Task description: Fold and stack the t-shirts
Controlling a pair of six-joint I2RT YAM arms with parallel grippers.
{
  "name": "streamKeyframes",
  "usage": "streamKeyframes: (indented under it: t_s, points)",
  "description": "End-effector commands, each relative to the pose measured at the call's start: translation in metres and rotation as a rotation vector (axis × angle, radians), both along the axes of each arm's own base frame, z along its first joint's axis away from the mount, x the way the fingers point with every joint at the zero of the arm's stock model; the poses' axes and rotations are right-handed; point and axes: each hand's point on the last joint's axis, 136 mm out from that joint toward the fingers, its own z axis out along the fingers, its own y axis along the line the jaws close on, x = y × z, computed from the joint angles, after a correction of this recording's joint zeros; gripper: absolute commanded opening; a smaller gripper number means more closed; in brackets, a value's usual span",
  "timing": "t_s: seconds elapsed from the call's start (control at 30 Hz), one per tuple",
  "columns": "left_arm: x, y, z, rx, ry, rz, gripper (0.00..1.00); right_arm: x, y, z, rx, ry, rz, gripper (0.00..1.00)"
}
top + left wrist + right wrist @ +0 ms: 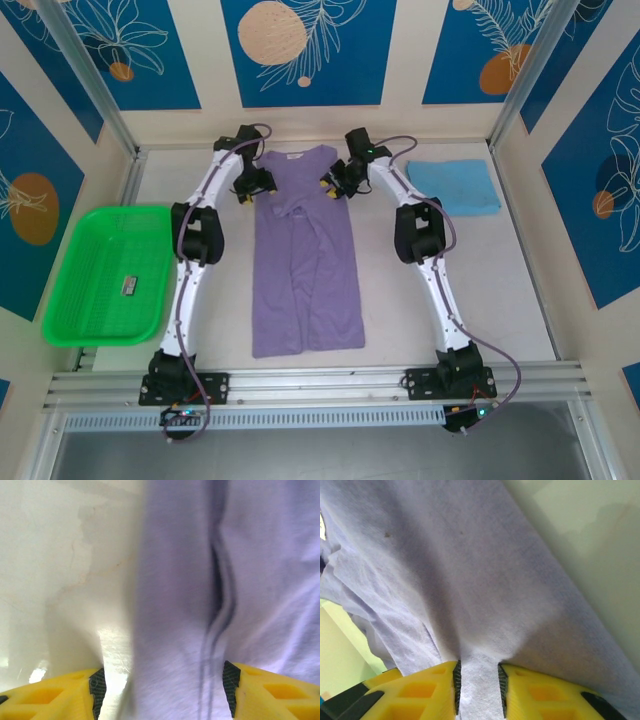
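The lavender t-shirt (305, 270) lies flat in the middle of the table as a long narrow strip, collar to the back, sleeves folded inward. My left gripper (262, 185) hovers at its upper left edge; in the left wrist view its jaws (164, 690) stand wide open over the cloth edge (175, 580) and bare table. At the upper right edge is my right gripper (335, 185). Its yellow fingers (477, 690) are partly open with lavender cloth (470, 555) lying loose beneath the gap. The light blue t-shirt (455, 185) lies folded at the back right.
A bright green tray (60, 300) sits at the left edge of the table with a small dark item (129, 286) inside. Patterned walls enclose the back and sides. A metal rail (320, 385) runs along the near edge by the arm bases.
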Motion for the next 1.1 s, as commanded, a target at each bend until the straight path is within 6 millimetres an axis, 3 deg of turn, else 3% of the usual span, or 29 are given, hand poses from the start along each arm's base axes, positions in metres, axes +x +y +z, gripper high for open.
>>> streamKeyframes:
  t_s: [0.0, 0.13, 0.2, 0.27, 0.37, 0.47, 0.53, 0.6, 0.63, 0.73, 0.77, 0.87, 0.97, 1.07]
  points:
    - [0.066, -0.021, -0.002, -0.110, -0.234, 0.006, 0.65, -0.015, -0.033, -0.026, -0.073, 0.126, -0.079, 0.33]
    - [0.083, -0.038, 0.022, -0.204, -0.317, 0.030, 0.68, -0.009, -0.037, -0.008, -0.025, 0.111, -0.109, 0.45]
    - [0.085, -0.042, 0.046, -0.223, -0.356, 0.024, 0.74, -0.002, -0.036, 0.012, 0.005, 0.075, -0.100, 0.51]
    - [0.084, -0.043, 0.084, -0.234, -0.405, 0.016, 0.81, 0.005, -0.034, 0.044, 0.031, 0.012, -0.064, 0.56]
    - [0.069, -0.042, 0.142, -0.240, -0.453, -0.005, 0.90, 0.002, -0.034, 0.099, 0.060, -0.083, 0.000, 0.60]
    - [0.033, -0.046, 0.175, -0.244, -0.419, -0.028, 0.91, -0.027, -0.042, 0.143, 0.014, -0.151, 0.077, 0.62]
    - [-0.002, -0.054, 0.187, -0.232, -0.396, -0.059, 0.90, -0.063, -0.047, 0.159, -0.005, -0.174, 0.116, 0.63]
    - [-0.045, -0.065, 0.182, -0.223, -0.355, -0.106, 0.90, -0.109, -0.055, 0.159, -0.008, -0.176, 0.144, 0.63]
    - [-0.070, -0.069, 0.177, -0.225, -0.324, -0.132, 0.86, -0.140, -0.062, 0.149, -0.019, -0.139, 0.160, 0.63]
    - [-0.155, -0.074, 0.146, -0.222, -0.188, -0.239, 0.77, -0.233, -0.073, 0.123, -0.016, -0.027, 0.242, 0.61]
    - [-0.186, -0.071, 0.132, -0.214, -0.131, -0.280, 0.74, -0.270, -0.075, 0.114, -0.008, 0.024, 0.281, 0.60]
    - [-0.275, -0.051, 0.100, -0.222, 0.030, -0.345, 0.65, -0.352, -0.084, 0.093, -0.002, 0.127, 0.349, 0.55]
    - [-0.350, -0.024, 0.068, -0.237, 0.187, -0.339, 0.57, -0.411, -0.081, 0.072, 0.051, 0.187, 0.384, 0.53]
    - [-0.402, -0.025, 0.052, -0.363, 0.310, -0.306, 0.54, -0.450, -0.076, 0.051, 0.059, 0.239, 0.429, 0.50]
